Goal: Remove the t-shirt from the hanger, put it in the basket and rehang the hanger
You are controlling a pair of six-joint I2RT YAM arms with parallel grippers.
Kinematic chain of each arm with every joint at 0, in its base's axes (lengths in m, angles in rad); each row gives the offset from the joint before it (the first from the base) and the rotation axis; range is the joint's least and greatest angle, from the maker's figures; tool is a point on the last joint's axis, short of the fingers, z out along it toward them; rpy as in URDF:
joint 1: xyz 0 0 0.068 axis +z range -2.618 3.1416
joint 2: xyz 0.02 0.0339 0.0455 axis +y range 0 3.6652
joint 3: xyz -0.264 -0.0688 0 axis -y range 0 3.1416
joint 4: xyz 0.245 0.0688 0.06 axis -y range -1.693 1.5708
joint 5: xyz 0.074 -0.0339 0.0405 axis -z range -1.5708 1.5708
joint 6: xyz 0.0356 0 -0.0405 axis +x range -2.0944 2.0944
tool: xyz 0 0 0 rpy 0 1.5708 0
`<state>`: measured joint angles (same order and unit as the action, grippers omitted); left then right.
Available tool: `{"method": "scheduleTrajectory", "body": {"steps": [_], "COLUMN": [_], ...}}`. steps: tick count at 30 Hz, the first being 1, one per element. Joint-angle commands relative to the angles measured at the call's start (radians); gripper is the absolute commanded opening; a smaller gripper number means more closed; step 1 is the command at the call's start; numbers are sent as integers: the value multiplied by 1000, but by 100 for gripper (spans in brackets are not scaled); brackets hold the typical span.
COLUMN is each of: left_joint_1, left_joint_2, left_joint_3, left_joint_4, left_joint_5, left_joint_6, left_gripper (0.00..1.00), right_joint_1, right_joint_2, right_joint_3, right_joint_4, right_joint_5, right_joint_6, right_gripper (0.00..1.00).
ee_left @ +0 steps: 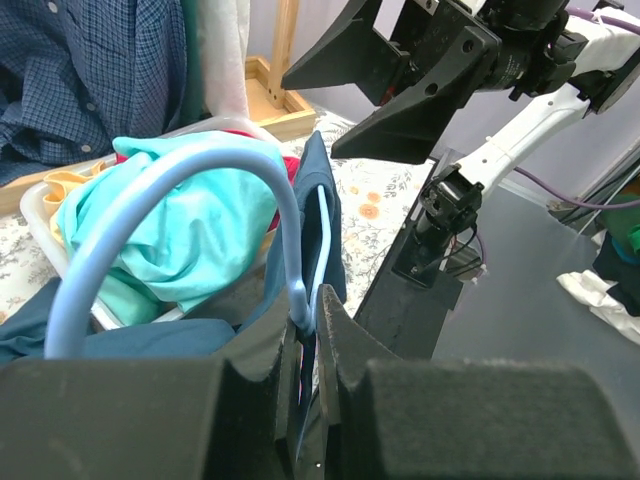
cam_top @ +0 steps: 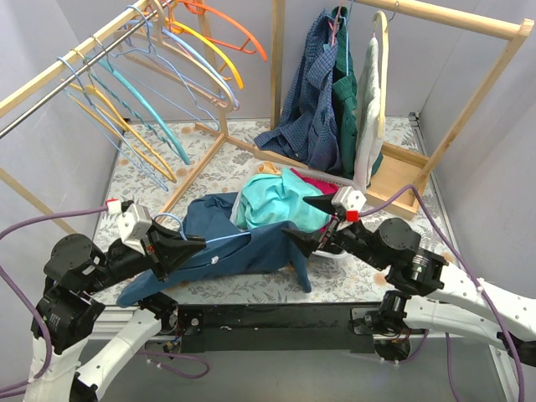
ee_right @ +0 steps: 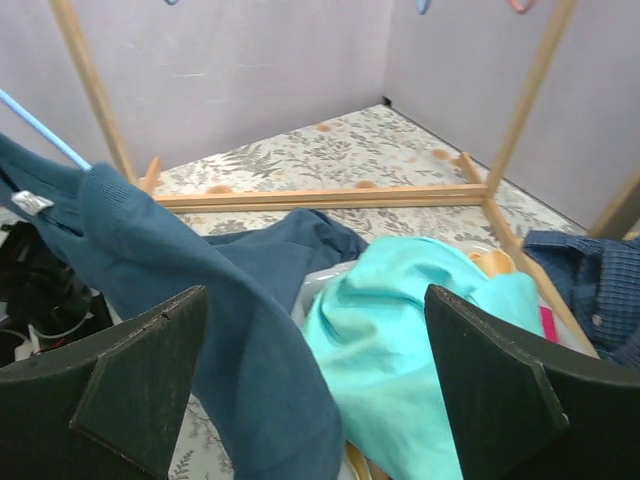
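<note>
My left gripper (cam_top: 198, 244) is pinched on the blue hanger (ee_left: 200, 165). My right gripper (ee_right: 315, 298) stands wide at the navy t-shirt's (cam_top: 243, 243) right end. The shirt stretches left-right along the table's (cam_top: 352, 280) near edge, touching the basket (ee_left: 35, 215).

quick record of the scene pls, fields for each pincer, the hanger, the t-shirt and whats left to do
left pincer: shut on hanger, near its hook
right pincer: open, beside the t-shirt, holding nothing
hanger: light blue, one arm inside the shirt
t-shirt: navy, not yet fully on the hanger
teal garment: heaped just behind the t-shirt
left to do: pull the shirt's other shoulder over the hanger
</note>
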<state>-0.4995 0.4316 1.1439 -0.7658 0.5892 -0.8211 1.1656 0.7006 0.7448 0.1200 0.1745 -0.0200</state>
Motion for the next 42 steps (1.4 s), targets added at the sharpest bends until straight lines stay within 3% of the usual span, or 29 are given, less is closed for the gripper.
{"method": "scheduleTrajectory", "body": {"steps": [1,4,13,14,16,17,19,20,33,42], "left_joint_1": [3,3,4,3,4,3,3,1,-5,-11], "left_joint_2": [12,13,21,21,19,19,16,16,21,21], "left_joint_3": [65,85,129,132,140,143,152,155,155,192], "left_joint_4": [-20,-26,-52,-52,-58,-62,-76,-95,-165,-161], "left_joint_5": [-15,-22,-52,-51,-49,-49,-46,-42,15,46], "left_joint_6": [26,28,34,34,33,33,31,33,53,59], "left_gripper": [0,0,0,0,0,0,0,0,0,0], "right_joint_1": [3,3,3,3,3,3,3,3,-1,-17], "right_joint_2": [-36,-35,68,76,97,102,105,103,-87,-142], "right_joint_3": [10,-4,8,8,17,21,24,25,7,-48], "right_joint_4": [-63,-82,-88,-82,-76,-75,-71,-69,69,63], "right_joint_5": [108,100,7,3,5,11,31,43,613,747], "right_joint_6": [-32,-21,12,12,12,12,11,6,-100,-124], "right_gripper": [95,91,60,48,35,24,14,2,1,1]}}
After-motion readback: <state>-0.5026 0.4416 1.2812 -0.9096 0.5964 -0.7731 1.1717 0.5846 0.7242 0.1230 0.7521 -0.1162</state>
